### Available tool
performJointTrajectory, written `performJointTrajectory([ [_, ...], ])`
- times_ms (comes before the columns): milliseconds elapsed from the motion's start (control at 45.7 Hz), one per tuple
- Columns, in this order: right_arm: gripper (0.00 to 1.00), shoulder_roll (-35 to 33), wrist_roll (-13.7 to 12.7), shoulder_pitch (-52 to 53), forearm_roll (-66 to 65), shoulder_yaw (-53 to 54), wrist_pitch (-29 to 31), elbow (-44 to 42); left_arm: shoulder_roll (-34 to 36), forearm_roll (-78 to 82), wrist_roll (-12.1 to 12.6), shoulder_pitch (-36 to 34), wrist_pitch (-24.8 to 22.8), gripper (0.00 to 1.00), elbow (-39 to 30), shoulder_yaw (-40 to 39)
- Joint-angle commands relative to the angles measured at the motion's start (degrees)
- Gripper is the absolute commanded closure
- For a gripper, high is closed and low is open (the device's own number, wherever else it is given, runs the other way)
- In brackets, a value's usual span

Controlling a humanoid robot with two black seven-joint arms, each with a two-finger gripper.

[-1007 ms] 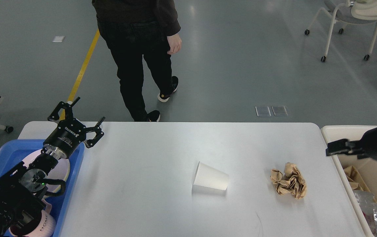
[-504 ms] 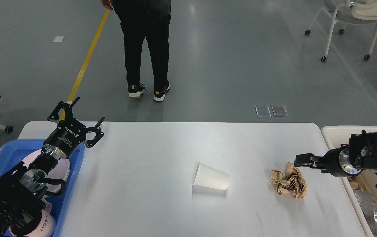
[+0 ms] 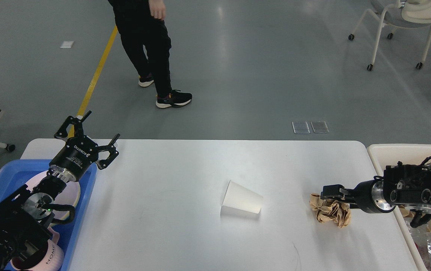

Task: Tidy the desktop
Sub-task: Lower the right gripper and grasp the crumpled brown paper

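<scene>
desktop | right gripper over crumpled paper, state unclear | left gripper spread

The desktop is a white rectangular surface with rounded corners and a matte finish. Two loose items lie directly on it. A white paper cup lies on its side near the centre — well to the left of the right gripper and far to the right of the left gripper. A crumpled brown paper wad rests directly beneath the right gripper, at its tip — contact cannot be confirmed. A blue tray overlaps the desktop's left edge, below the left gripper.
</scene>
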Motion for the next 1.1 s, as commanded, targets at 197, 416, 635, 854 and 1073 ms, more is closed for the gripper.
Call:
performJointTrajectory([
  [197,0.50,6.79,-0.19,-9.96,0.17,0.55,-5.86,-8.35,0.00,0.00,0.00,0.00,0.02,0.00,0.00,0.03],
  [416,1.00,6.79,-0.28,-10.05,0.08,1.33,-5.95,-9.05,0.00,0.00,0.00,0.00,0.02,0.00,0.00,0.03],
  [635,1.00,5.91,-0.19,-10.05,0.08,1.34,-5.68,-8.79,0.00,0.00,0.00,0.00,0.02,0.00,0.00,-0.06],
  [854,1.00,3.46,0.25,-8.04,-0.01,0.29,-4.46,-5.64,0.00,0.00,0.00,0.00,0.02,0.00,0.00,-0.06],
  [1073,1.00,-10.43,1.83,58.25,-7.38,-24.31,23.20,28.64,0.00,0.00,0.00,0.00,-0.07,0.00,0.00,-0.06],
])
